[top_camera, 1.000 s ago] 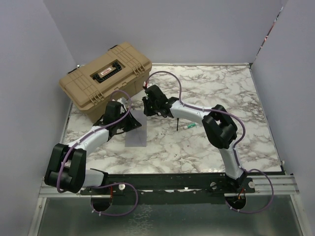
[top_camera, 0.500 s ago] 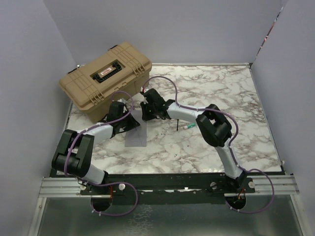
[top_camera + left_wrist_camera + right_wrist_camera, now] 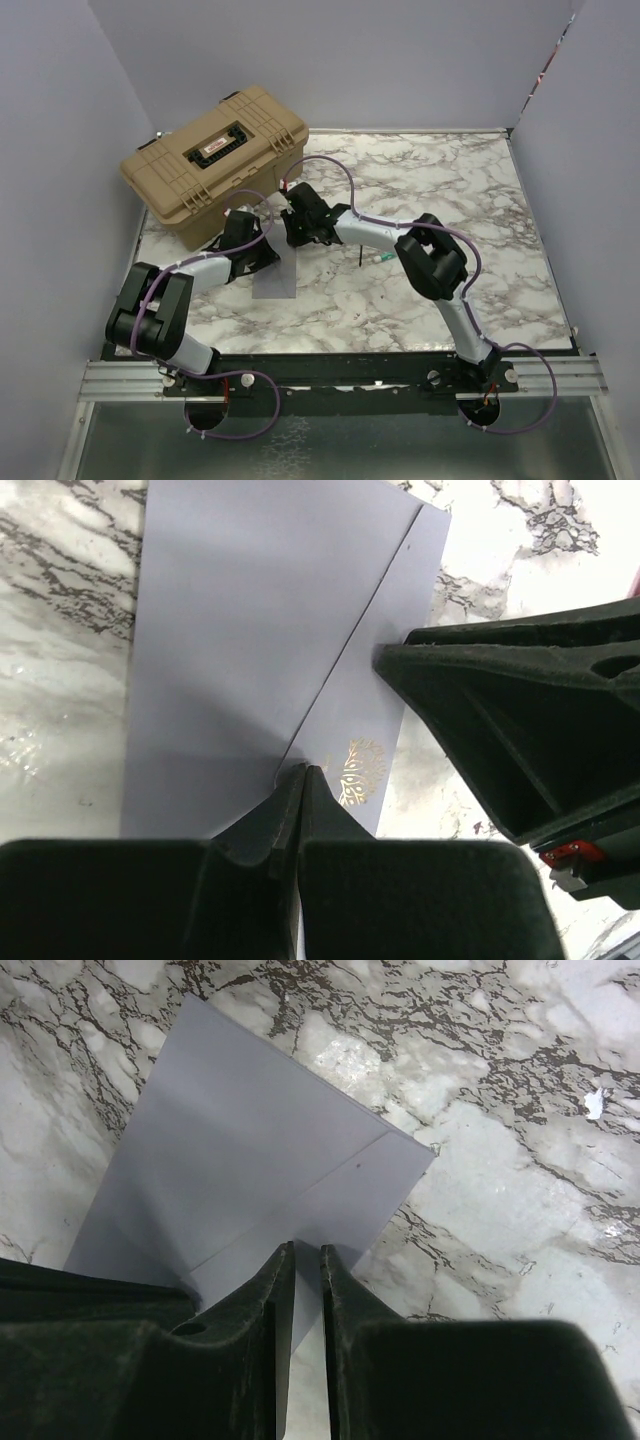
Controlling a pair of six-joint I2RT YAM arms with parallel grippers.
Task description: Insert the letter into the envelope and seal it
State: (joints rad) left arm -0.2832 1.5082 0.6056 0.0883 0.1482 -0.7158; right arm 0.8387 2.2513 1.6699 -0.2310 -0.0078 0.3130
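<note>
Well, grey envelope (image 3: 277, 285) near shut case (image 3: 215, 160).

We look down on a grey-veined white marble-patterned table (image 3: 450, 180), boxed in on three sides by plain pale lavender walls (image 3: 400, 60). A tan hard case (image 3: 215, 150) sits at its far left corner and an aluminium rail (image 3: 560, 375) lines the near edge.

Left arm (image 3: 190, 272): elbow folded at the near left, forearm reaching far and right toward the middle.
Left gripper (image 3: 300, 776): pointing down, fingers pressed together, no gap at the tips.
Right arm (image 3: 375, 230): elbow raised right of centre, forearm stretched left.
Right gripper (image 3: 306, 1252): pointing down, fingers a narrow slit apart.
Grippers together: tips close, the right one just far and right of the left one.
</note>
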